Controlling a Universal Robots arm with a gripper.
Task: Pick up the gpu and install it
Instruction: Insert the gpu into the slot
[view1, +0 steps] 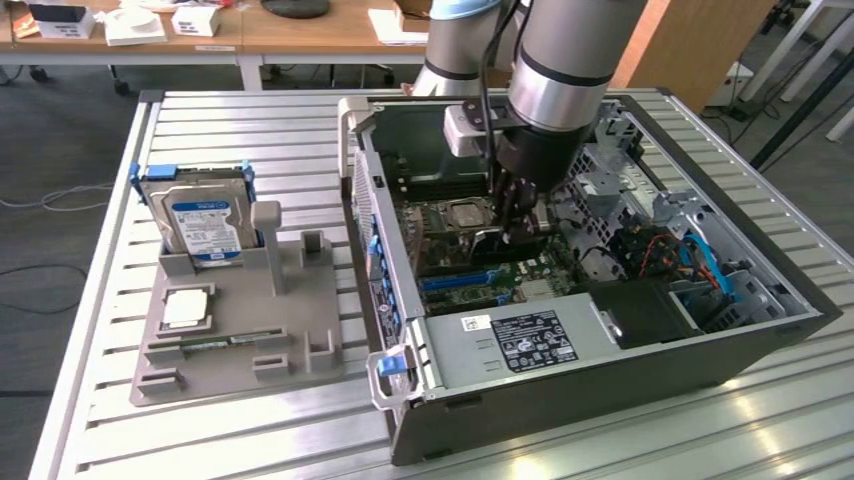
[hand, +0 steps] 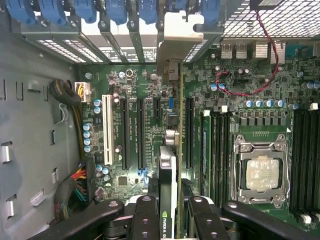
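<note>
My jaws are half closed on the thin black gpu card (hand: 168, 170), held edge-on inside the open grey computer case (view1: 587, 370), over the green motherboard (hand: 134, 85) between long black slots (hand: 189, 131), little room either side.

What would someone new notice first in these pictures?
A silver robot arm reaches down into the open computer case on the slatted table. Its gripper clasps the gpu edge-on over the motherboard. At the exterior view's left, a blue-labelled hard drive stands in a grey holder.
</note>
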